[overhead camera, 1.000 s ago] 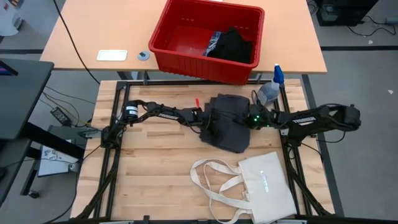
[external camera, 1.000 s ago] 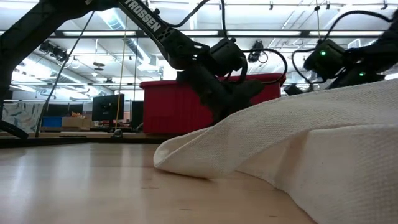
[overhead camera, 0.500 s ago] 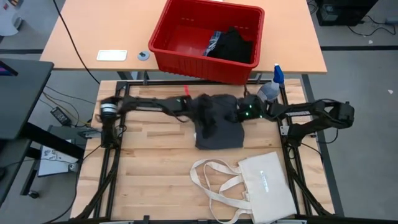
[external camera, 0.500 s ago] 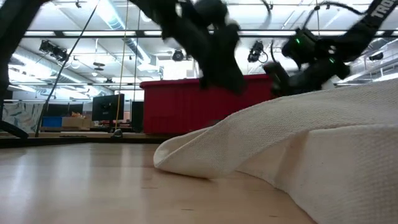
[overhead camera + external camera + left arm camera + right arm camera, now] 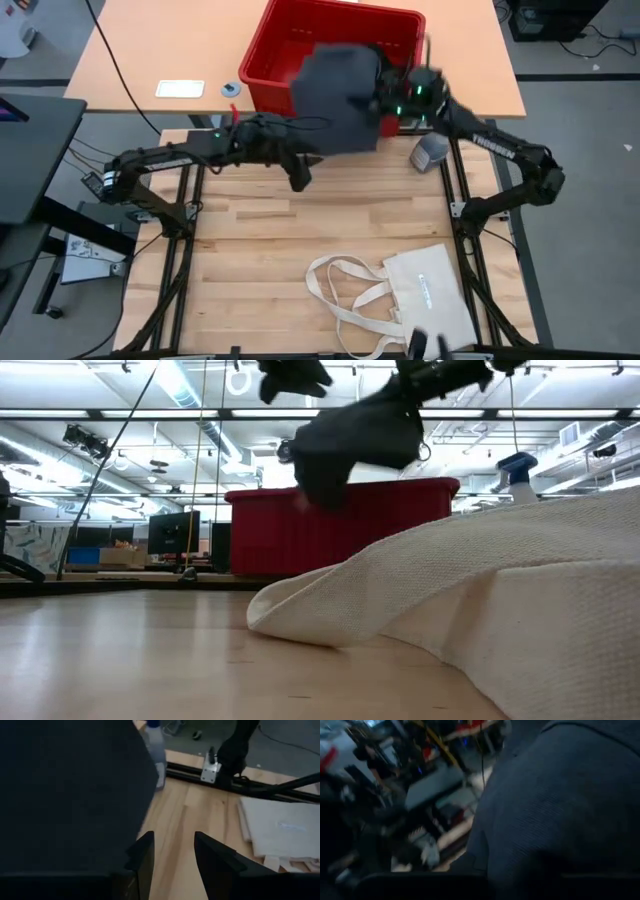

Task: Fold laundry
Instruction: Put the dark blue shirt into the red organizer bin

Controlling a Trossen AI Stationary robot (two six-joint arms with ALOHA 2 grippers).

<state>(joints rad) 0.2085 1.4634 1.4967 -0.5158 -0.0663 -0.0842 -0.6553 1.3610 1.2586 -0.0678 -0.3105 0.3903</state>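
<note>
The dark grey garment [image 5: 338,84] hangs in the air over the near edge of the red bin [image 5: 290,45] — the low view shows it clear of the table [image 5: 130,650]. The left wrist view alone shows the left gripper [image 5: 172,851] parted and empty beside the cloth. The right gripper [image 5: 385,100] meets the cloth; its grip I cannot tell. Half a second ago the garment lay on the table between both grippers — now it is raised

The left arm stretches from the frame's left edge toward centre in the high view, its gripper [image 5: 298,178] pointing down just left of centre. In its wrist view the two fingers [image 5: 145,854] stand parted with nothing between them. The right arm reaches from the right edge up to upper centre, its gripper [image 5: 385,100] raised.
</note>
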